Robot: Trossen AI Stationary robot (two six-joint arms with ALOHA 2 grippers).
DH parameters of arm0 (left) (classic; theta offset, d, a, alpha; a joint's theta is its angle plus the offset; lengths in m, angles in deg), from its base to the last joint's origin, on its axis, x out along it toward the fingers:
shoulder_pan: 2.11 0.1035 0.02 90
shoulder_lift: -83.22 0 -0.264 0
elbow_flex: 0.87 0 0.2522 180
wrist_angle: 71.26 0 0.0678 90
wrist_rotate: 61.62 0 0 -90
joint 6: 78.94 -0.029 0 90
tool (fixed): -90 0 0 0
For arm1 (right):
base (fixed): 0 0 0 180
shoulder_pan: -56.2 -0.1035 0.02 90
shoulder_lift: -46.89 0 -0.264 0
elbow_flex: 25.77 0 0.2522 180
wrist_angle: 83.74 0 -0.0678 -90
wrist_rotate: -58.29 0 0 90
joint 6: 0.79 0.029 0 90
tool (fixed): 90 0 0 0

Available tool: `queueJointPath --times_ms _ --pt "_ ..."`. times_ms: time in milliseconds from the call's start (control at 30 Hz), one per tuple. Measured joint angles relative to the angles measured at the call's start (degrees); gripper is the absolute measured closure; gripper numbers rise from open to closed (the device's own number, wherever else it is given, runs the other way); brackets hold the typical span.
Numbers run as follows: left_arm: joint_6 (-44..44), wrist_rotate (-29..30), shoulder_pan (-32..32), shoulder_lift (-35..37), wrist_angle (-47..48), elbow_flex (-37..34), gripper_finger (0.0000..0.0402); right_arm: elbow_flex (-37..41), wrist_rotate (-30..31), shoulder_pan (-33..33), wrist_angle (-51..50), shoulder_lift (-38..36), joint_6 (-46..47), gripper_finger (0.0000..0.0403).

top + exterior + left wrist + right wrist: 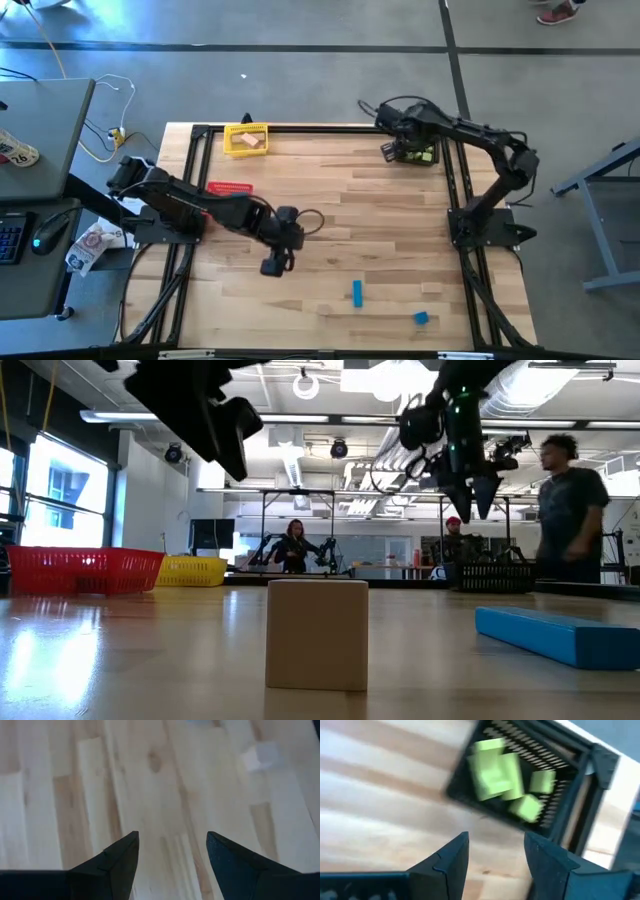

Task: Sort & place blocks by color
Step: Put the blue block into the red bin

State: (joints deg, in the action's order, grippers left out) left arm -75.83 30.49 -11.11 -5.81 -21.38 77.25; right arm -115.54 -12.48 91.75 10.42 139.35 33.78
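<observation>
Wooden table (340, 200), plank top, black frame rails along its edges.

Black basket (413, 153), far right corner: holds green blocks (496, 770). Right gripper (392, 150) hangs just above the basket's inner side, fingers parted, nothing between them.

Yellow basket (246, 139), far edge toward the left corner: tan blocks (249, 142) inside.

Red basket (230, 188), left side, partly behind the left arm; contents cannot be told.

Left gripper (276, 266), over the table's middle toward the near edge, fingers half open, empty, bare wood beneath.

Blue bar (357, 292), near edge, centre-right. Blue cube (421, 318), near right corner. Tan cube (317, 634), near edge.
</observation>
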Motion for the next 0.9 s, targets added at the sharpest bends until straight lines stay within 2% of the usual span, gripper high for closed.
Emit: queueJointPath --times_ms 200,400,667,900 --pt "-2.15 0.02 -4.05 0.02 2.00 0.00 0.0183 0.00 -1.34 -10.01 0.34 -3.93 6.35 0.0226" --pt "-1.96 0.02 -9.02 -0.01 7.28 0.00 0.0183 0.00 -1.45 -20.10 0.60 -4.46 12.23 0.0226" --pt "-1.74 0.02 -15.02 -0.01 7.54 0.00 0.0183 0.00 -1.57 -31.54 1.49 -4.46 20.75 0.0226" --pt "-1.77 0.19 -17.12 -0.01 7.37 0.00 0.0183 0.00 -3.20 -41.57 4.82 -4.46 31.69 0.0226"
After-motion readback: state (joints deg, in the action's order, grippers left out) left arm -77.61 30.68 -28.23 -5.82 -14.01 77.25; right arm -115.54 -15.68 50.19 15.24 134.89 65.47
